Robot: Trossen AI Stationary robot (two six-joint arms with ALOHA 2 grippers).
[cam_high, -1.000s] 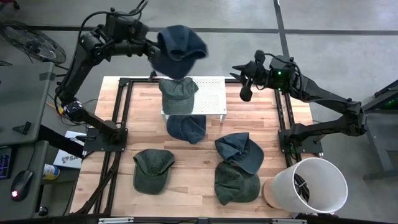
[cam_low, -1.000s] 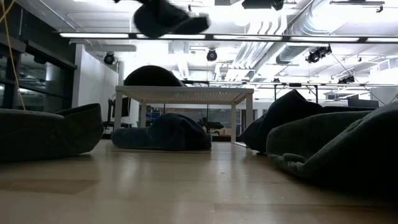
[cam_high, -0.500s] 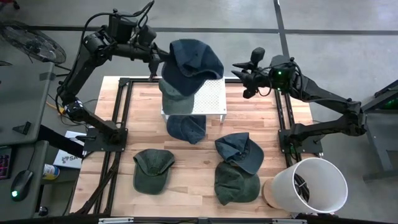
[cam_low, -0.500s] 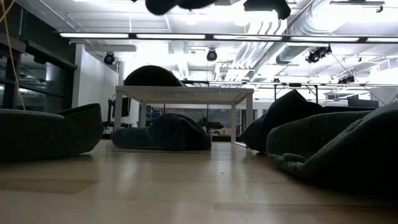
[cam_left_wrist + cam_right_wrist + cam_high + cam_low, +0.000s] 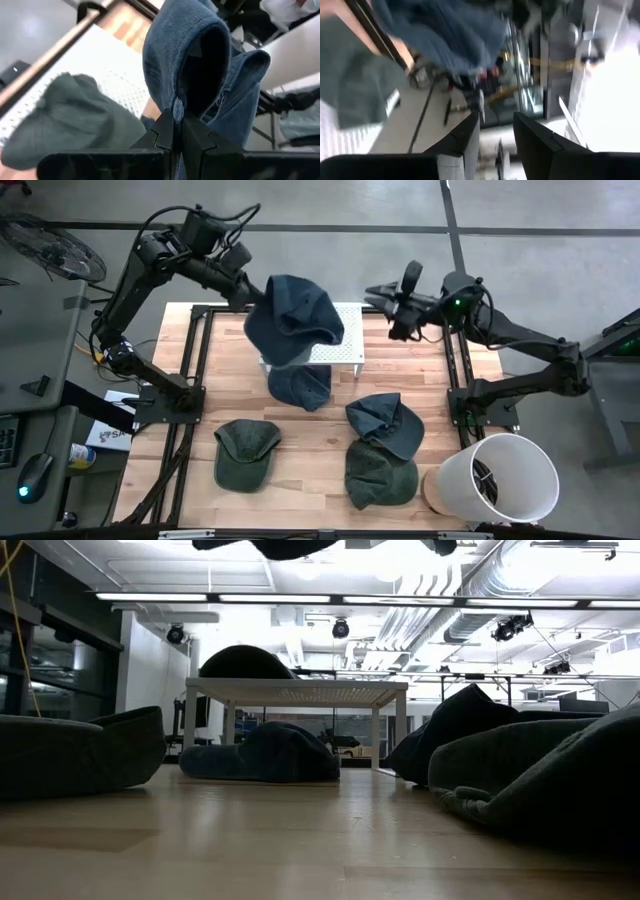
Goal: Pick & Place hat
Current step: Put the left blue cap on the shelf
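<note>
Blue hat pinched by left gripper above rack

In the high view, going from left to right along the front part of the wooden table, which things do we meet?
Dark green cap lying flat → dark green cap at the front, partly under a blue denim cap → white cylindrical bin standing at the table's right corner.
</note>
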